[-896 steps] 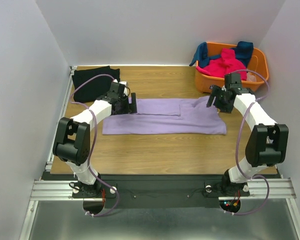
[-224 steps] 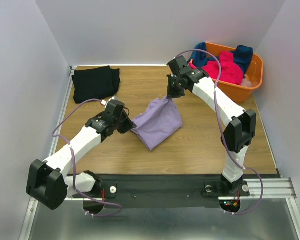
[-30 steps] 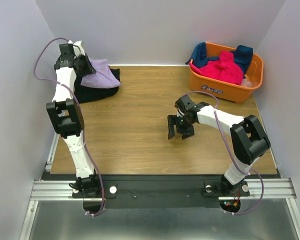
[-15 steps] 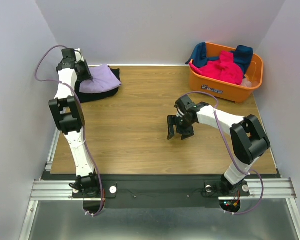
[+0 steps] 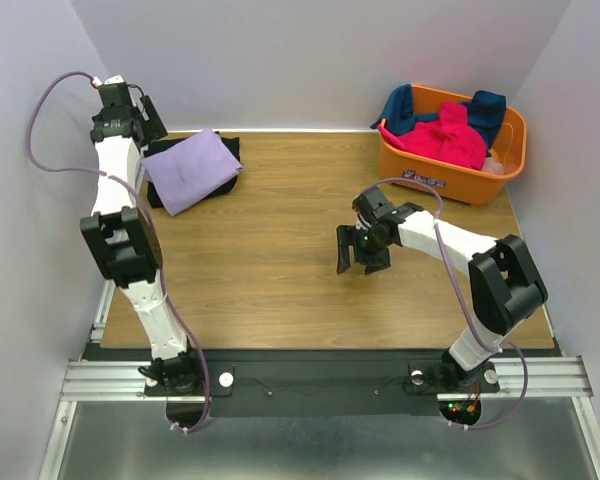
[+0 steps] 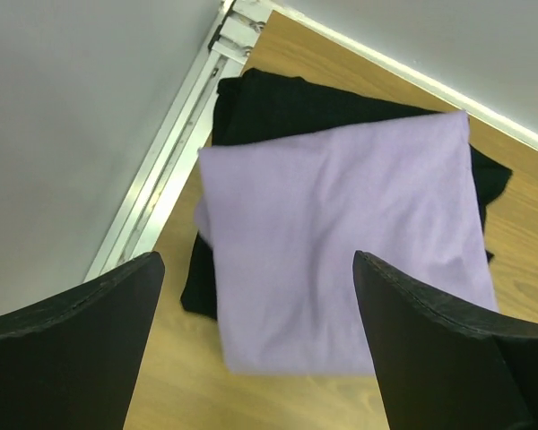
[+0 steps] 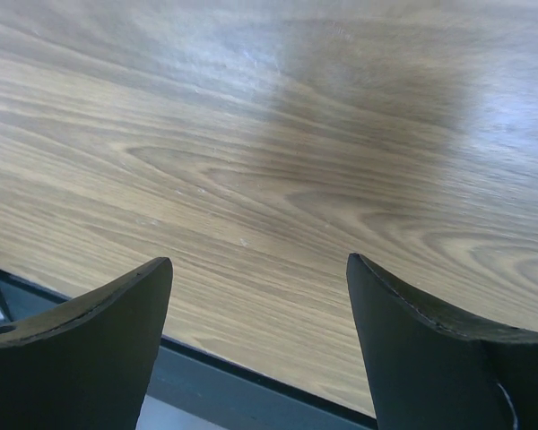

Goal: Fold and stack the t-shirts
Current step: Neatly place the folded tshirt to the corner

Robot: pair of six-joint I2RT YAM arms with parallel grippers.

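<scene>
Stack of two under the left gripper [image 5: 140, 118] [image 6: 255, 264]: the folded lavender t-shirt [image 5: 190, 168] [image 6: 341, 260] lies flat on the black t-shirt [image 5: 231, 150] [image 6: 278, 103]. The gripper hangs above the stack, fingers spread wide and holding nothing. The lavender packet is close to square. Its slightly longer side runs skew to the table [image 5: 280, 260] [image 7: 269, 134] edge, its right end swung toward the far wall. Black cloth shows past it on the far side and on the side toward the left wall.

The right gripper [image 5: 362, 258] [image 7: 257, 262] is well apart from the stack, low over bare wood, jaws wide and empty. Beyond it, to its far right, the orange basket [image 5: 450, 180] holds a crumpled hot-pink t-shirt [image 5: 440, 135] and a dark teal-blue t-shirt [image 5: 488, 105], both unfolded, so no long axis can be read. Nothing lies between either gripper and the cloth nearest it.
</scene>
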